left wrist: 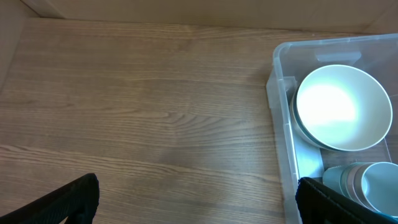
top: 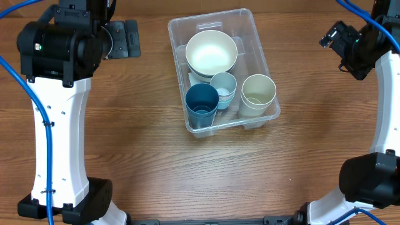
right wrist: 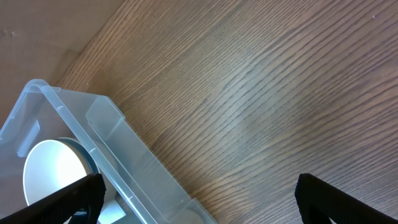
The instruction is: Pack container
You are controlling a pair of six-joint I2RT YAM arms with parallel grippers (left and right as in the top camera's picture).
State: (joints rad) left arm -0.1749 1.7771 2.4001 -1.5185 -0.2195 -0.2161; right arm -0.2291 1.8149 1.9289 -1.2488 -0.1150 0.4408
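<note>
You're looking at the container (top: pixel 215 19): clear plastic with rounded corners, it is sitting mid-table, holding stacked white bowls (top: pixel 211 52) and cups (top: pixel 223 84). Your left gripper (left wrist: pixel 199 202) and right gripper (right wrist: pixel 202 199) are hanging spread wide, gripping nothing.

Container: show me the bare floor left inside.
Inside the container, bare floor remains between the white bowl and the right wall, beyond the cream cup. The near end is crowded: dark blue cup, light blue cup, cream cup.
</note>
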